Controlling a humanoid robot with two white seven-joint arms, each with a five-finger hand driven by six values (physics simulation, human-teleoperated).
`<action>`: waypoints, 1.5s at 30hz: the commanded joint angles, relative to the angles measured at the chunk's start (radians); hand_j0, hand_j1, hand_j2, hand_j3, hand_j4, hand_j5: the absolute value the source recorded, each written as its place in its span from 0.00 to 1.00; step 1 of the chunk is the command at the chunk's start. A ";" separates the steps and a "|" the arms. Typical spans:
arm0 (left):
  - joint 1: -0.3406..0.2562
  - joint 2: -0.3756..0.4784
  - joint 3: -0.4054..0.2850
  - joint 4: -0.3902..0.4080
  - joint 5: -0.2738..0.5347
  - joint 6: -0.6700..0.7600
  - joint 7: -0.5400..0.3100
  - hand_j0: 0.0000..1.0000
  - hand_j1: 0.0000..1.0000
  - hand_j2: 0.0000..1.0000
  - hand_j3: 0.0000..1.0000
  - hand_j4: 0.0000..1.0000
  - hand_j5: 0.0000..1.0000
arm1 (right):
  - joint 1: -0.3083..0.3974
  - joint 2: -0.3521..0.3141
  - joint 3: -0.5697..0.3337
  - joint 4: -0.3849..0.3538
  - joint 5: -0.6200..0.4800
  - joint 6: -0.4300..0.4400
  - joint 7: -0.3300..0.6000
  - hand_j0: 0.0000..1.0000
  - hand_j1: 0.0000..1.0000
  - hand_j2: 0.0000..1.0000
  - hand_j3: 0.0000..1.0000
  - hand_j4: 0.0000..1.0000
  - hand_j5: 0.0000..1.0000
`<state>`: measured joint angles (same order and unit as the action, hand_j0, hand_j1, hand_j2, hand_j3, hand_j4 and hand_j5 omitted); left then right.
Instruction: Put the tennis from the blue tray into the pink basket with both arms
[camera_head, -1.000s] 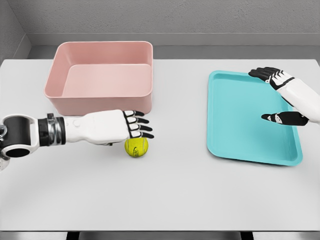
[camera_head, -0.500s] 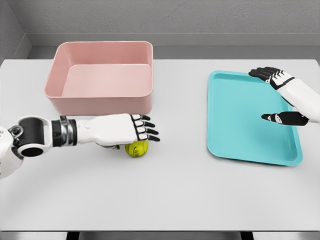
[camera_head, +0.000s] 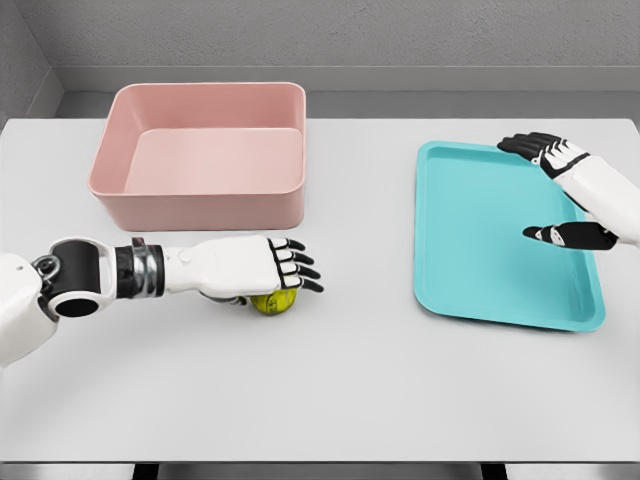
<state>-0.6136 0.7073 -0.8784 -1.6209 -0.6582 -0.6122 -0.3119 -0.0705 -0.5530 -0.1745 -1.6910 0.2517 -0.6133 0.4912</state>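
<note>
The yellow-green tennis ball lies on the white table just in front of the pink basket. My left hand lies flat over the ball's top, its fingers stretched out to the right, and covers most of it; only the ball's lower part shows. The fingers are not curled round the ball. The blue tray at the right has nothing on it. My right hand hovers open over the tray's right side, fingers and thumb spread apart.
The pink basket stands at the back left with nothing inside. The white table ends at a grey wall behind. The tray's near edge lies at the right front.
My left hand has sunk lower onto the ball and slid slightly right, so it hides more of the ball. The ball, the right hand, the tray and the basket have not moved.
</note>
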 joint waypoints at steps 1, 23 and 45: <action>0.000 0.000 -0.001 0.001 0.009 0.001 -0.021 0.83 0.83 0.83 0.83 0.83 0.83 | 0.002 -0.001 0.000 0.001 -0.008 0.002 -0.002 1.00 1.00 1.00 1.00 1.00 1.00; -0.031 0.020 -0.001 0.001 0.048 0.001 -0.039 0.49 0.49 0.49 0.49 0.49 0.49 | 0.003 -0.002 -0.002 0.001 -0.008 0.002 -0.002 1.00 1.00 1.00 1.00 1.00 1.00; -0.230 0.061 0.010 0.044 0.193 0.001 -0.039 0.50 0.50 0.50 0.50 0.50 0.50 | 0.005 -0.002 -0.002 0.005 -0.008 0.002 -0.002 1.00 1.00 1.00 1.00 1.00 1.00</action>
<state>-0.8560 0.7668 -0.8700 -1.5923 -0.4817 -0.6123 -0.3518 -0.0675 -0.5546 -0.1762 -1.6860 0.2516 -0.6133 0.4899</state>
